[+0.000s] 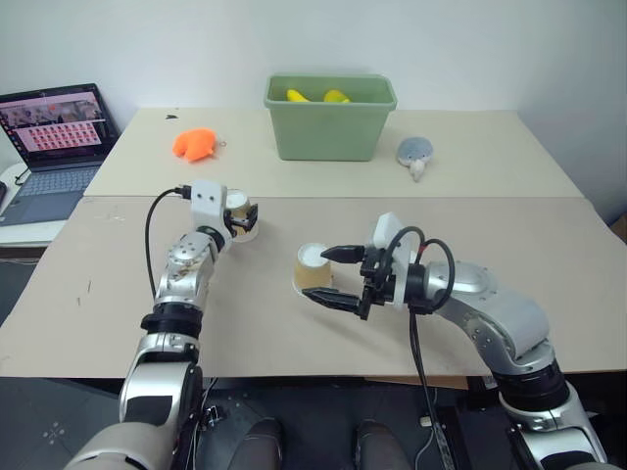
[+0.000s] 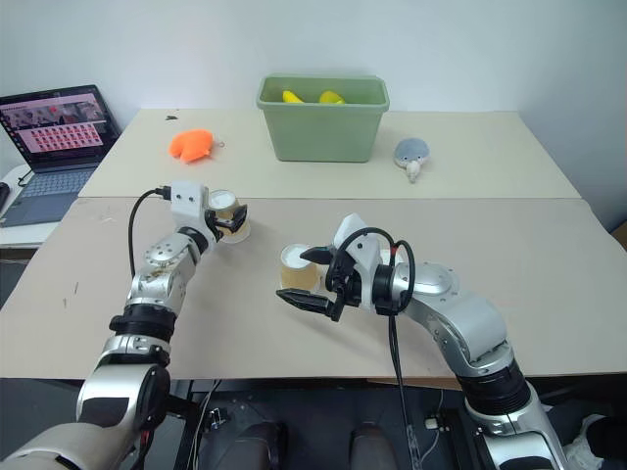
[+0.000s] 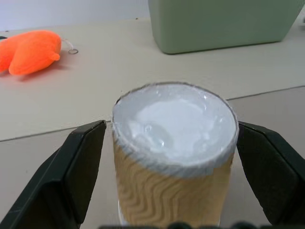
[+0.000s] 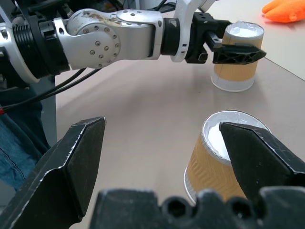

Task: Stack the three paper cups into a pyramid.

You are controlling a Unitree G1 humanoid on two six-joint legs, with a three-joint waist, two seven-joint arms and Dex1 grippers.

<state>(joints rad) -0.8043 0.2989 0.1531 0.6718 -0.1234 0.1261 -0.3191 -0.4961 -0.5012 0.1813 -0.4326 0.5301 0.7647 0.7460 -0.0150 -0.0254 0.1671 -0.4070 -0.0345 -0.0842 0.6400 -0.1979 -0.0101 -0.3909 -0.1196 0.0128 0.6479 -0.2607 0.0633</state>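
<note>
— While both grippers stand wide, what does each bracket?

— Left gripper: black fingers spread wide either side of an upside-down tan kraft paper cup with white end; small gaps show on both sides, no contact seen. Right gripper: jaws wide, one finger over the white end of a second tan paper cup, the other well clear; touch cannot be told.

— Beyond the left gripper?

— Green plastic bin, orange plush toy.
</note>
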